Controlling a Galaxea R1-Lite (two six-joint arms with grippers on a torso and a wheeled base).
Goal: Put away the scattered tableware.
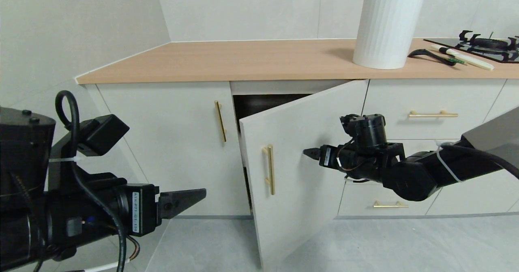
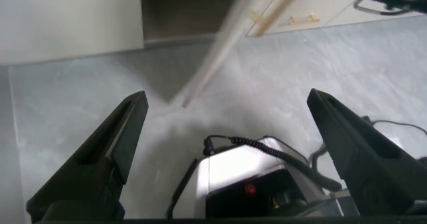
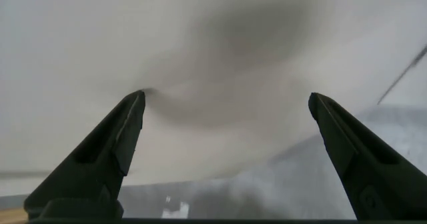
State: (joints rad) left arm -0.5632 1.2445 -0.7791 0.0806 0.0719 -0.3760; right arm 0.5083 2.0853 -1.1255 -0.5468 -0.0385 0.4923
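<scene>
Kitchen: wood counter (image 1: pixel 227 61) over white cabinets. Empty right gripper (image 1: pixel 309 152) has its jaws spread wide, close to the face of the half-open door (image 1: pixel 300 191) and near its handle (image 1: pixel 269 168); contact unclear. Low and well apart, the left gripper (image 1: pixel 198 193) is also spread and empty. Tableware lies far right on the counter by the stove (image 1: pixel 488 43), past the ribbed canister (image 1: pixel 387 26): a white utensil (image 1: pixel 462 56) and a black utensil (image 1: pixel 429 55). Both are probably light, stiff, thin and lying flat, so pinch mid-shaft; they may slip. Head view gives the counter and tableware. Wrist views give the jaw gaps, plus the door face on the right and floor on the left.
</scene>
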